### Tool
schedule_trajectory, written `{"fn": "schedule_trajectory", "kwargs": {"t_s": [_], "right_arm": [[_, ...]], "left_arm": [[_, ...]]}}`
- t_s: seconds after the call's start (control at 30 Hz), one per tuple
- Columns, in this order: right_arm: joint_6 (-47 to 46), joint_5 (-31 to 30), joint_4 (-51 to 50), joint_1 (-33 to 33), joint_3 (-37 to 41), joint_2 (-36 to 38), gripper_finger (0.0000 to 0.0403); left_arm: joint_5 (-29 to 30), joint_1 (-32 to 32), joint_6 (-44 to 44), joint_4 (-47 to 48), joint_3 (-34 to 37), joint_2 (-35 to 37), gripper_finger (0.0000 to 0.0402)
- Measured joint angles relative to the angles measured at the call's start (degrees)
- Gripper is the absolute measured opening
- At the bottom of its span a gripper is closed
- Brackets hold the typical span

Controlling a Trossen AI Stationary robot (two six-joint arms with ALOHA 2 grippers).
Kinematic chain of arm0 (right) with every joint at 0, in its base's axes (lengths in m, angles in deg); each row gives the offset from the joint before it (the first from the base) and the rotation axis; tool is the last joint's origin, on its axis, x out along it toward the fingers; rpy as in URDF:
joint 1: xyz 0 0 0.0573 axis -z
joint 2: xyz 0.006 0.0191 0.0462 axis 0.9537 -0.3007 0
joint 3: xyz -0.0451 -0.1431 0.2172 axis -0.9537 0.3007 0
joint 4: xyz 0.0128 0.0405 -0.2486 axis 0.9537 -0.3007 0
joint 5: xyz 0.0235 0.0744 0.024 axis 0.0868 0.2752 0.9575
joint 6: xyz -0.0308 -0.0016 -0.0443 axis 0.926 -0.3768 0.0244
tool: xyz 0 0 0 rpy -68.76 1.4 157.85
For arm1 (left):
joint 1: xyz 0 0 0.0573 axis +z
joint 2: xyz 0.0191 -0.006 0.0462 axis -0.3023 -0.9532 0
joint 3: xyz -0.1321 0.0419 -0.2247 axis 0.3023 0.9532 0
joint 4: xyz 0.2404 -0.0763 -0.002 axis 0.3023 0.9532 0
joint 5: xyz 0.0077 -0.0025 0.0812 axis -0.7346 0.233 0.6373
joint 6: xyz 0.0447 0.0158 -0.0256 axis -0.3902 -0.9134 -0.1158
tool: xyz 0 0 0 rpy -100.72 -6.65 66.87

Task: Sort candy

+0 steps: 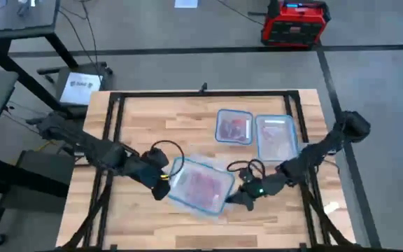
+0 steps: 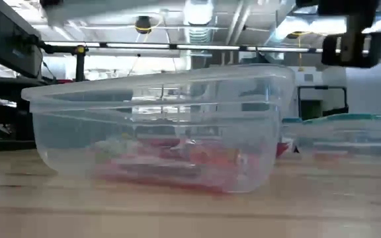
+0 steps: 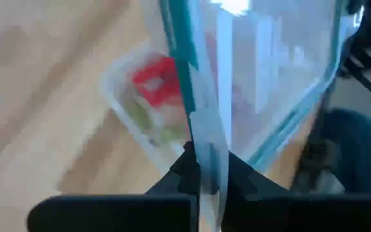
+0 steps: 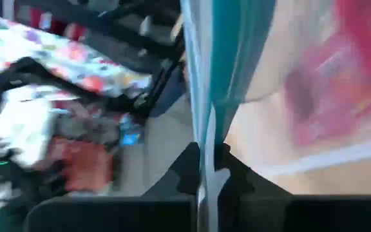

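A large clear tub [image 2: 157, 125] stands on the table's middle with red and pink candy [image 2: 177, 162] on its floor. Over it in the high view is a clear lid with a bluish rim [image 1: 201, 185]. My left gripper [image 1: 161, 189] is shut on the lid's left edge and my right gripper [image 1: 238, 199] is shut on its right edge. The left wrist view shows the tub and candy [image 3: 154, 80] beyond the lid. In the low view no bluish rim lies on the tub. My left gripper pinches the lid's bluish rim [image 3: 205, 145] between its two fingers [image 3: 237, 177], coming slanting down from the table's left. The rim runs straight on from the fingers, edge-on. The lid looks held above the tub. My right gripper pinches the lid's bluish rim [image 4: 210, 122] between its two fingers [image 4: 189, 171], coming nearly level from the table's right. The rim stands edge-on between them. Candy [image 4: 353, 71] shows through the clear lid beside it.
Two smaller lidded clear tubs [image 1: 234, 127] [image 1: 277, 136] with candy stand side by side behind the large one, toward the far right. Black frame rails [image 1: 110, 133] run along the table's left and right sides. A red case [image 1: 294, 22] stands on the floor beyond.
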Motion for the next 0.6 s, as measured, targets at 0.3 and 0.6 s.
{"fn": "schedule_trajectory", "kwargs": {"t_s": [0.3, 0.6], "right_arm": [[-3.3, 1.4, 0.8, 0.9, -0.1, -5.5, 0.0002], [-5.1, 8.1, 0.4, 2.9, -0.1, -8.7, 0.0004]], "left_arm": [[-1.1, 0.0, 0.0, 4.1, 0.0, -2.7, 0.0], [-3.8, -0.1, 1.4, 3.7, 0.1, -8.7, 0.0]]}}
